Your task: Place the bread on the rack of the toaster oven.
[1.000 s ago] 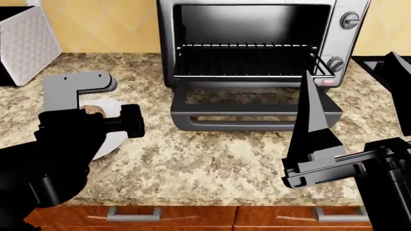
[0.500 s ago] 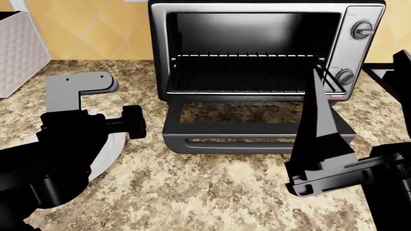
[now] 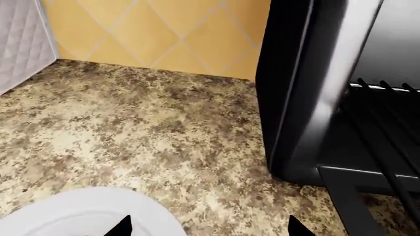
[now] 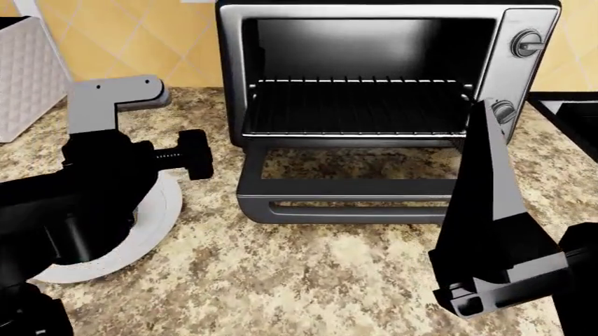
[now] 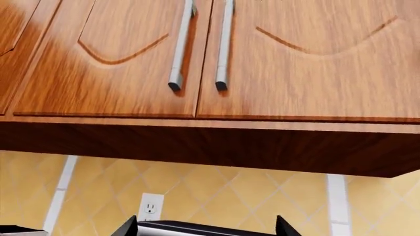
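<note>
While the toaster oven (image 4: 388, 105) sits at the back edge of the granite surface (image 4: 309, 280) with its glass door (image 4: 365, 189) dropped flat toward the robot, the rack (image 4: 360, 105) inside lies bare, a black wire grid with a silvery front rail and nothing on it. The oven cavity is otherwise empty. Near the left edge of the surface rests a round white plate (image 4: 154, 224), mostly covered in the head view by the left gripper (image 4: 112, 182), a bulky black body hanging directly above it. Only a sliver of the bread can be seen in the current views; it lies on the plate beneath that gripper. In the left wrist view two dark finger tips (image 3: 121, 227) show well apart at the frame's edge, above the plate's rim (image 3: 85, 211), so the left fingers look spread and hold nothing visible. The right gripper (image 4: 491, 238) points upward near the front right corner; its wrist camera sees wooden wall cupboards (image 5: 210, 59), and its two finger tips (image 5: 128, 227) also stand apart, empty. To do the pickup well, the left gripper should probably descend straight over the plate, close gently around the loaf's middle, then lift clear of the open door before moving toward the rack.
</note>
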Robot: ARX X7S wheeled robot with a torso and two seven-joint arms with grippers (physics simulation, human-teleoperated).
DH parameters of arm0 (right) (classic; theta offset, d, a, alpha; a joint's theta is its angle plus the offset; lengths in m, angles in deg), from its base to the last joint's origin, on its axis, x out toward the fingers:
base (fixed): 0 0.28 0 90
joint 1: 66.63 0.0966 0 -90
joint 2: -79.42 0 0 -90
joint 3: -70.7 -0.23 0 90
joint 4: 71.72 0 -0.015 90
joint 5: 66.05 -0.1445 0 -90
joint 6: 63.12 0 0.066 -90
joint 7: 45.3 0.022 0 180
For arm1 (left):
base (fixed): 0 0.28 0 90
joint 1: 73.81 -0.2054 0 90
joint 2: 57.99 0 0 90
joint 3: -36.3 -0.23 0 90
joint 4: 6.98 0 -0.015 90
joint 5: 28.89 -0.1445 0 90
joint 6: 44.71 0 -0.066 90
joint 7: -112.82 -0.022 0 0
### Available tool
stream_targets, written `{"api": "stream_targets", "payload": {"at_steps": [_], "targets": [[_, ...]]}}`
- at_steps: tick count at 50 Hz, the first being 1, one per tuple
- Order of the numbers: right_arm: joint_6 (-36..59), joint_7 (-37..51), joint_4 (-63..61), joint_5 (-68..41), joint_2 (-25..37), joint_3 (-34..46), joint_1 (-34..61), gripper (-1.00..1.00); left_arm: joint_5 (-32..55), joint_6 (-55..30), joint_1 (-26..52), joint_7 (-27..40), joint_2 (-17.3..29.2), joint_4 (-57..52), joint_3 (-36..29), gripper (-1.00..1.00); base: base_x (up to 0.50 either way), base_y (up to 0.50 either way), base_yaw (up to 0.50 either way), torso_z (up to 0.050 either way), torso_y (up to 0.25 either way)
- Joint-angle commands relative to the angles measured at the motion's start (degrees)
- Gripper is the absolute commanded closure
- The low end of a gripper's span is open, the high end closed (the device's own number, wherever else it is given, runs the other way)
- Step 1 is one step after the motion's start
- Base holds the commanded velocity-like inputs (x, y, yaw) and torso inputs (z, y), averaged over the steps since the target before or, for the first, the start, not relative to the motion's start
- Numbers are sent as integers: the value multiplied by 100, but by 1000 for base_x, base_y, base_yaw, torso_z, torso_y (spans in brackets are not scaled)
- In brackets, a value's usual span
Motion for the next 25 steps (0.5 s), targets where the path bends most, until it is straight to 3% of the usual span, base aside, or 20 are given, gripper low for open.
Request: {"api": "stream_targets", "payload": {"at_steps": [1,13,25], "targets": [[-308,28,115,173,54,239,35,-100,-186,100,543,-46,21,612,-164,-100,0,0,0,0,0],[-313,4,206,153,-23,265,34,-100,-286,368,340,72,25,1181,51,-100,0,0,0,0,0],[-486,-100,328,173,-45,299,-29,-100,383,279,32,1076,-40,1071,636,-100,0,0,0,0,0]]}}
